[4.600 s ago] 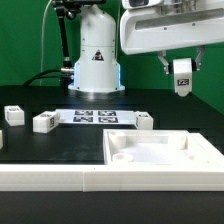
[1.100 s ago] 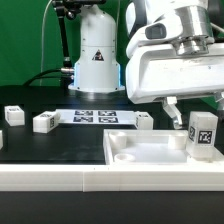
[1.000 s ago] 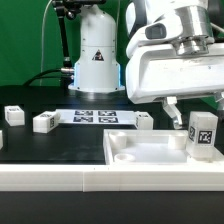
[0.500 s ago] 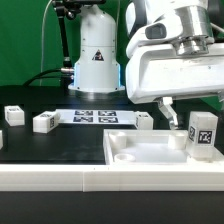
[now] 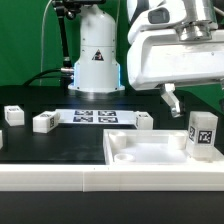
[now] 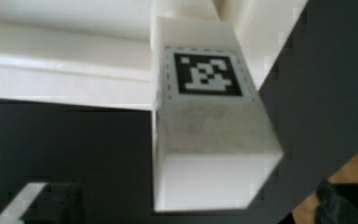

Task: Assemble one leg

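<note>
The leg (image 5: 203, 135), a white stubby post with a black-and-white marker, stands upright at the corner of the large white panel (image 5: 150, 152) on the exterior view's right. My gripper (image 5: 200, 104) is open just above it. One finger (image 5: 172, 98) hangs clear of the leg; the other is cut off at the frame edge. In the wrist view the leg (image 6: 211, 120) fills the middle, with the black table on either side.
Four more legs lie on the black table: three on the exterior view's left (image 5: 12, 114) (image 5: 44, 122) and one by the panel's far edge (image 5: 143, 121). The marker board (image 5: 95, 116) lies in front of the robot base (image 5: 97, 55).
The gripper has let go of the leg and risen. The leg stays standing at the panel's corner, where the gripper had carried it down from high above.
</note>
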Robot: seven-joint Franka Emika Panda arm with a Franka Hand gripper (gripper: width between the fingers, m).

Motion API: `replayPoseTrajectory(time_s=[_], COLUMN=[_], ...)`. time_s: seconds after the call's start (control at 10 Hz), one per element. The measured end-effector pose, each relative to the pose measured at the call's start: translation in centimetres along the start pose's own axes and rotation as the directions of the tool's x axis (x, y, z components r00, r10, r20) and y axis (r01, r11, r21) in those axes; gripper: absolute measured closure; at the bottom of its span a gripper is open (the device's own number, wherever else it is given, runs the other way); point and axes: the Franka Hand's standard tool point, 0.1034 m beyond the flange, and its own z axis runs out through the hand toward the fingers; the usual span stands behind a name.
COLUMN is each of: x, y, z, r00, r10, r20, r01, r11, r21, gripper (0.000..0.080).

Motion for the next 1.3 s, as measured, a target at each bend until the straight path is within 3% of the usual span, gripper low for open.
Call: replayPoseTrajectory(time_s=[0.2, 0.4, 0.5, 0.6, 0.9, 1.1, 1.3], x=[-0.4, -0.9, -0.1, -0.6, -0.2, -0.1, -0.1], y=[0.0, 0.0, 0.1, 0.2, 0.6, 0.6, 0.6], z=[0.3, 1.1, 1.2, 1.2, 1.3, 1.6, 1.6], r00=[1.0, 0.979, 0.974, 0.953, 0.867, 0.867, 0.866], r10=[0.005, 0.023, 0.025, 0.024, 0.021, 0.021, 0.021], r20=[0.023, 0.201, 0.225, 0.301, 0.498, 0.499, 0.499], r01=[-0.005, -0.026, -0.029, -0.031, -0.042, -0.042, -0.042], r11=[1.0, 1.0, 1.0, 0.999, 0.999, 0.999, 0.999], r21=[0.002, 0.011, 0.013, 0.016, 0.03, 0.031, 0.031], gripper=[0.015, 0.015, 0.015, 0.015, 0.015, 0.015, 0.0412])
